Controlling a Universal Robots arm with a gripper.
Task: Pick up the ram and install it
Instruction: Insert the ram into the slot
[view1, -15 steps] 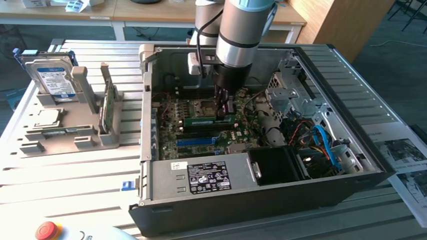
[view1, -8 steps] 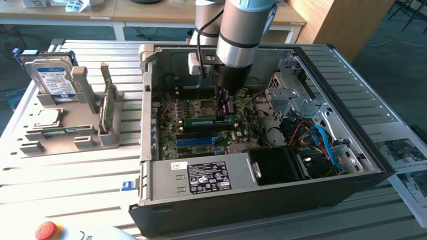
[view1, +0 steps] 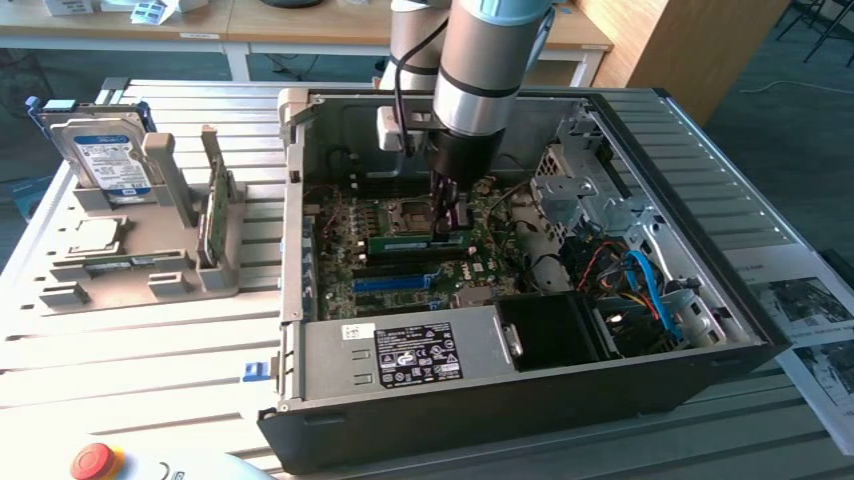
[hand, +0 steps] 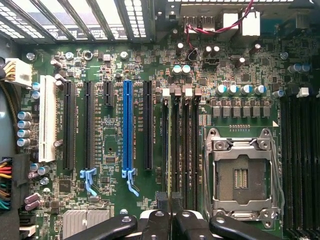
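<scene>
Open computer case (view1: 561, 395) on a slatted table (view1: 134, 370), motherboard (view1: 350, 262) exposed inside. Landmark: CPU socket (view1: 411, 212), open and bare.

Arm comes straight down into the case. Gripper (view1: 449, 232) sits just beside the socket, over the memory slots (hand: 181, 145). The ram (view1: 400, 241) lies long and level right next to the socket, at slot height, with one end under the fingertips. Fingers nearly together and pinched on the ram's top edge, as far as the exterior view shows; whether it is fully seated, cannot tell.

In the wrist view the gripper (hand: 170, 199) hangs over the slots next to the socket (hand: 241, 177), black fingers (hand: 161, 201) a thin gap apart. Blue expansion slot (hand: 128, 125) further from the socket, beyond the memory slots; white slot (hand: 47, 117) further still.

Well apart from the socket, outside the case toward the exterior view's left: grey holder (view1: 134, 275) with a hard drive (view1: 107, 155) standing upright and another thin green board (view1: 214, 212) on edge. Power supply (view1: 400, 355) nearer the case's front wall than the socket. Red button (view1: 96, 460) far from it, at the table's edge.
</scene>
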